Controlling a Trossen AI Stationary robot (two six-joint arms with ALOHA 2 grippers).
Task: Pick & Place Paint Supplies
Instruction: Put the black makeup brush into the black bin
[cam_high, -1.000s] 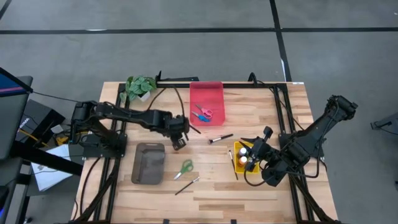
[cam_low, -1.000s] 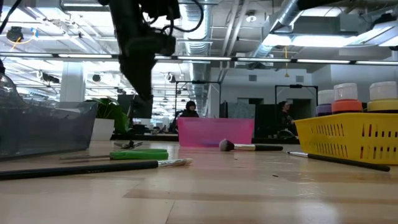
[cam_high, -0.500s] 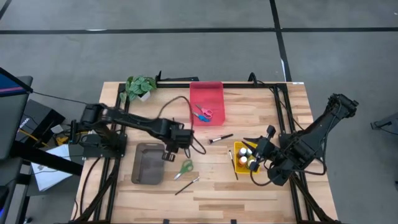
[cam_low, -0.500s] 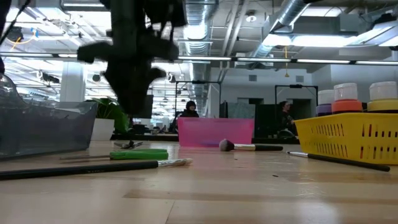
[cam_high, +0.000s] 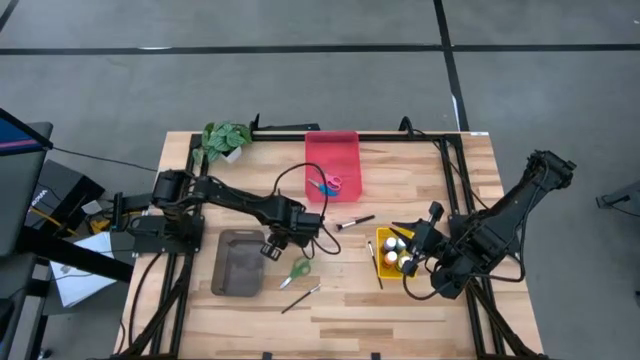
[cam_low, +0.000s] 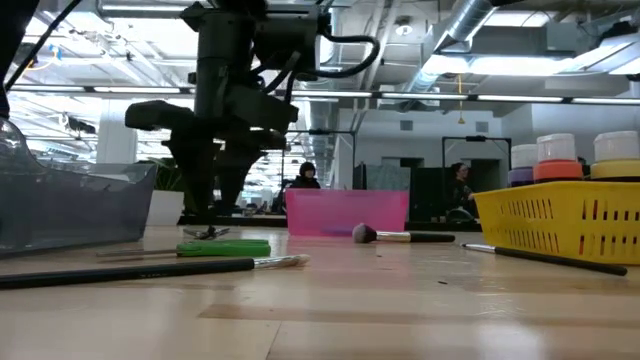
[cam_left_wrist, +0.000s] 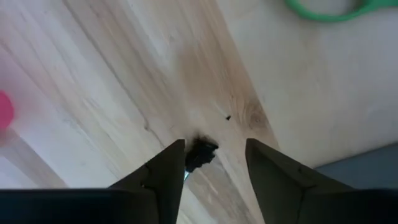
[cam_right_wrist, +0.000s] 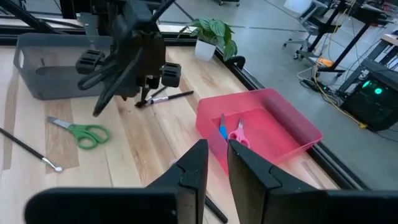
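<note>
My left gripper (cam_high: 292, 232) points down at the table's middle, open, fingertips close above the wood (cam_low: 205, 210). A thin dark brush (cam_right_wrist: 171, 96) lies flat there, and its dark end (cam_left_wrist: 200, 154) shows between the fingers; whether they touch it, I cannot tell. Green scissors (cam_high: 297, 270) and a second brush (cam_high: 300, 297) lie nearer the near edge, a third brush (cam_high: 353, 222) to the right. My right gripper (cam_high: 398, 228) hovers over the yellow tray (cam_high: 383, 238) of paint bottles (cam_high: 403, 258), slightly open and holding nothing.
A red tray (cam_high: 335, 150) at the far side holds pink and blue scissors (cam_high: 325, 183). A grey tray (cam_high: 238, 265) sits left of the green scissors. A potted plant (cam_high: 225, 138) stands at the far left. Another brush (cam_high: 377, 265) lies beside the yellow tray.
My left arm has moved slightly toward the table's near edge. Its gripper has turned about and come down toward the table, ending with its fingertips over the brush's end. The things on the table have stayed where they were.
</note>
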